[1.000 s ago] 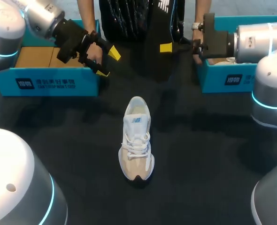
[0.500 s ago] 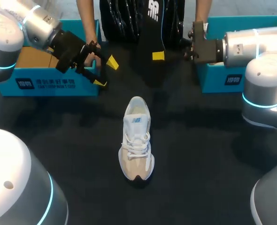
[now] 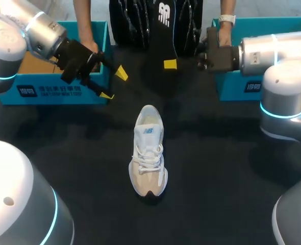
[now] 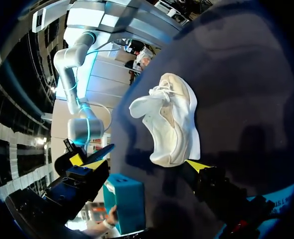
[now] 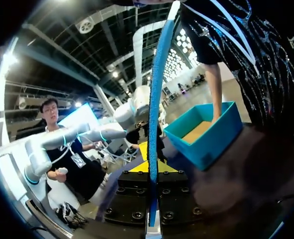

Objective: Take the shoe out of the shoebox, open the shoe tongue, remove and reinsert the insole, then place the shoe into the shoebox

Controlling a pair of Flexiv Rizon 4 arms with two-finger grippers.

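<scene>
Insole (image 3: 164, 35) top cut off, right shoebox (image 3: 237, 89) part-hidden

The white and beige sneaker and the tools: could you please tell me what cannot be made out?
1. White and beige sneaker: its inside, head view, covered by tongue and laces.
2. Right tool: one fingertip, head view, hidden behind the black insole it grips.
3. Right teal cardboard shoebox: contents, head view, blocked by the right arm.

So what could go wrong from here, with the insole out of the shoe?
The right gripper pinches the insole only at one end, so it may bend or slip. The white sneaker lies unheld on the table and might slide when the insole goes in. A person's hands are at both shoeboxes, close to the arms.
</scene>
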